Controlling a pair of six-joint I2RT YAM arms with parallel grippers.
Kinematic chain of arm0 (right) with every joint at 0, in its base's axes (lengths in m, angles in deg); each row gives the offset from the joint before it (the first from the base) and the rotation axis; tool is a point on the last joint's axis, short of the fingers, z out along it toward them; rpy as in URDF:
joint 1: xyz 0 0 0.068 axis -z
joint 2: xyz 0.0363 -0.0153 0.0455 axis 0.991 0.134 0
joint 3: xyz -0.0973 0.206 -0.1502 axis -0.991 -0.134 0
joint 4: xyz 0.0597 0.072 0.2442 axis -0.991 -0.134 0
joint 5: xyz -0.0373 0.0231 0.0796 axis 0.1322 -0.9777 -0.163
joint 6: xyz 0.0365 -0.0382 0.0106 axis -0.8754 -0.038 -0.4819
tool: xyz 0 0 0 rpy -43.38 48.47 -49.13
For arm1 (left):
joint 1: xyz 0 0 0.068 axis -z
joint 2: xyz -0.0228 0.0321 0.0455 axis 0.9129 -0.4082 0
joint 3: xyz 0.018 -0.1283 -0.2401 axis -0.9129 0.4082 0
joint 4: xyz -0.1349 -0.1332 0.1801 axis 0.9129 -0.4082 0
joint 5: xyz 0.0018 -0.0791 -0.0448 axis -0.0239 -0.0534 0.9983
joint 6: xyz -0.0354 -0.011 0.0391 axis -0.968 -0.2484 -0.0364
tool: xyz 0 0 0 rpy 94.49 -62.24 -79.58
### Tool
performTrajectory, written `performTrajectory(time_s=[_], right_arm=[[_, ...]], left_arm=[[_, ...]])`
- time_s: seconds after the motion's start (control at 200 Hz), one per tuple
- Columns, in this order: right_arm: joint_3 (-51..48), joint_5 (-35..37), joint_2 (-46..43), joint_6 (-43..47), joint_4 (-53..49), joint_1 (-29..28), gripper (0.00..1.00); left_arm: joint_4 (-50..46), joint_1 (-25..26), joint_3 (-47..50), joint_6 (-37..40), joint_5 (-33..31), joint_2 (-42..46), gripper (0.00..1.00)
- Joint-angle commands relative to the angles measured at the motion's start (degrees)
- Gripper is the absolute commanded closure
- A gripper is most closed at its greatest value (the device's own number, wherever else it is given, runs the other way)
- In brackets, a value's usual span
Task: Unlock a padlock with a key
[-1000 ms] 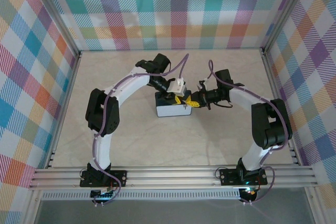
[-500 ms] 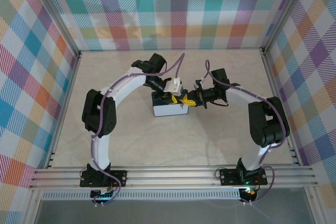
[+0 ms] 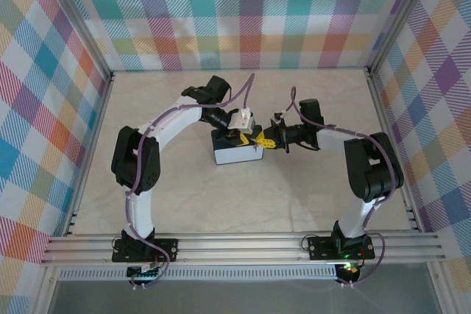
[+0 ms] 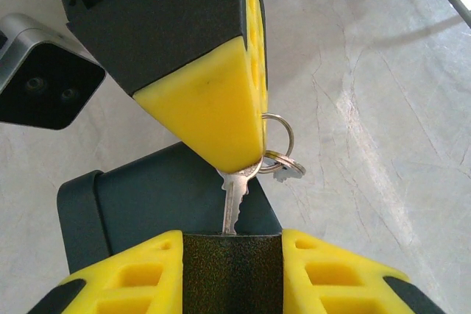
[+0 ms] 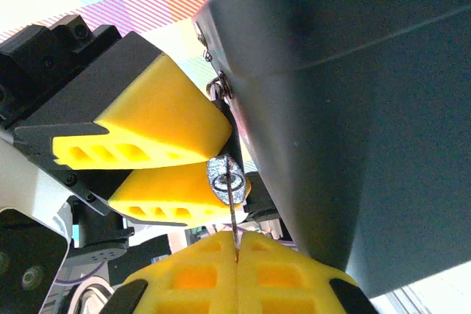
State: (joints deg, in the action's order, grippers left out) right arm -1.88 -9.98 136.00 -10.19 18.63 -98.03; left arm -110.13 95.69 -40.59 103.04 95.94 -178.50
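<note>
The padlock (image 4: 232, 284) is clamped between the yellow fingers of the left gripper (image 4: 232, 246). It is held in the air just over the dark box (image 4: 147, 204), near the middle of the table (image 4: 383, 108). What shows of it is a dark speckled body and, in the right wrist view, a round silver keyway (image 5: 225, 175). The shackle is hidden, so the pictures cannot settle whether it is latched.

The key (image 4: 231, 207) is pinched by its head in the closed right gripper (image 5: 237, 246), with a key ring (image 4: 282, 136) hanging beside it. The key's tip meets the keyway face, yet most of the blade is bare. Grasping and lining up look done, and insertion looks barely begun at most. Pushing the key home, turning it and freeing the shackle all appear to remain.

The padlock's keyway end faces the right gripper. Its long axis seems to run along the line between the two grippers, roughly level and across the table from left to right. The key's blade lies nearly along that same line, which suggests a straight push inward is what the next move needs.
</note>
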Motion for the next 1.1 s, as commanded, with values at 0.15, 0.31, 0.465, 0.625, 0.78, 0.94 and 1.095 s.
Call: performTrajectory(time_s=[0.15,0.31,0.465,0.625,0.78,0.94,1.095], right_arm=[[7.5,0.8,0.4,3.7,-2.5,-4.3,1.0],[9.4,2.2,0.6,1.3,-2.3,-5.5,0.99],[11.6,5.9,-0.9,4.5,-8.7,-7.7,0.99],[10.2,5.7,0.3,2.9,-5.3,-7.3,0.98],[4.5,3.5,1.5,-8.2,12.2,-5.4,0.98],[-0.8,3.1,2.2,-24.2,34.6,-5.7,0.98],[-2.4,5.2,0.1,-29.1,36.9,-6.9,0.98]], left_arm=[[2.9,1.5,1.4,0.7,10.2,2.3,0.75],[3.1,1.4,1.8,0.7,10.1,2.6,0.75],[3.6,1.2,1.9,0.2,10.9,2.8,0.76],[4.2,0.8,2.8,0.4,12.3,3.7,0.77],[6.6,0.1,4.8,-1.3,12.2,5.2,0.77],[7.6,-0.5,5.4,-1.7,12.8,5.4,0.77],[9.7,-0.5,5.6,-3.0,12.7,5.2,0.77]])
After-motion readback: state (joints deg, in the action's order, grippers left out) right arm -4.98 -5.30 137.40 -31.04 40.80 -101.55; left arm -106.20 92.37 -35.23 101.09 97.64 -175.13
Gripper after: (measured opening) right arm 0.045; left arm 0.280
